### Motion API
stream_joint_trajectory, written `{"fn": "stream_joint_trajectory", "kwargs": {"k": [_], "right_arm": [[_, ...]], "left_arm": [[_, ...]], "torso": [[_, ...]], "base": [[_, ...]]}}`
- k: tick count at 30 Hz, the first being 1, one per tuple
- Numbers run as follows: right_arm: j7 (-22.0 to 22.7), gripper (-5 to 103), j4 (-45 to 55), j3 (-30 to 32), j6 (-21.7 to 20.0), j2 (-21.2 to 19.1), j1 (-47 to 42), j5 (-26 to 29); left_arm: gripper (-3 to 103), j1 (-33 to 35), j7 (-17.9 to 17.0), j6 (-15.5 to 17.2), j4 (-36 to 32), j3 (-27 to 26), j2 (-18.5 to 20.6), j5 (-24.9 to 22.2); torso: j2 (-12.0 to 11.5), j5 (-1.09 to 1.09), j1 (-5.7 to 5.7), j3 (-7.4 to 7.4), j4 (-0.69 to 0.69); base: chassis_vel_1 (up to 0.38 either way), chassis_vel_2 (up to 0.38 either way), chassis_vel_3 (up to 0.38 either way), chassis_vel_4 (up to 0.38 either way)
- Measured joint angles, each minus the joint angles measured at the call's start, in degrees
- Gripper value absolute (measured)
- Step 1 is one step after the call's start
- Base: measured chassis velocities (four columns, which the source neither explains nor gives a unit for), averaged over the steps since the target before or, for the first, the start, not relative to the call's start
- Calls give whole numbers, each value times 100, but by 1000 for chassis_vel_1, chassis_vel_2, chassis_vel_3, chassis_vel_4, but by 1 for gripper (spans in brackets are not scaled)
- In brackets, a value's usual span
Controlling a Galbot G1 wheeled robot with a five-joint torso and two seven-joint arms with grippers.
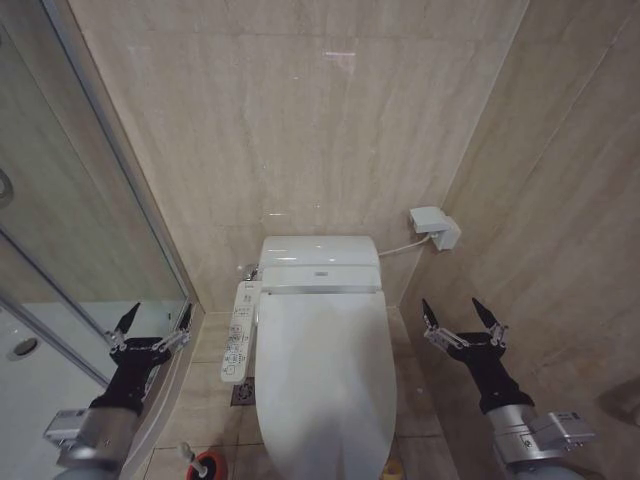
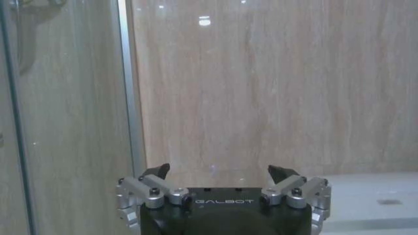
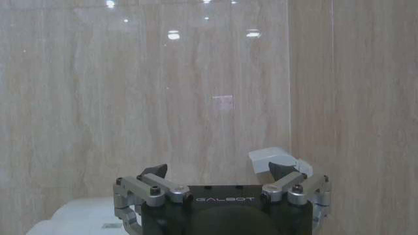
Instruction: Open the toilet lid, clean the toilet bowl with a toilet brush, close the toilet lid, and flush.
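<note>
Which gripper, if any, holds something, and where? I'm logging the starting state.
Nothing is held: the left gripper and right gripper hover open beside the shut toilet lid.

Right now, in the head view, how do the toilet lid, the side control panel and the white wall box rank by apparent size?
1. Toilet lid, by far largest.
2. Control panel.
3. Wall box, though it sits farther away, so this ranking is unsure.

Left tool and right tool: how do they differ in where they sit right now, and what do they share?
The left tool hangs beside the glass shower door, on the control-panel side of the closed glossy white oval toilet lid. The right tool hangs on the lid's other side, near the beige tiled side wall, below the white wall box. The right one sits slightly higher in the head view. Both are open, empty, pointing level, touching nothing.
</note>
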Motion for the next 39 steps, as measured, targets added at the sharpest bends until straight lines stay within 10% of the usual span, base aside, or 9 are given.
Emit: {"fn": "stream_joint_trajectory", "kwargs": {"k": [12,39], "right_arm": [[0,100,0,0,0,0,0,0],[0,100,0,0,0,0,0,0]], "left_arm": [[100,534,111,-260,-439,344,-644,695],[100,525,241,-255,-468,342,-657,750]], "torso": [[0,1,1,0,1],[-1,1,3,1,1]], "base": [[0,0,0,0],[0,0,0,0]]}}
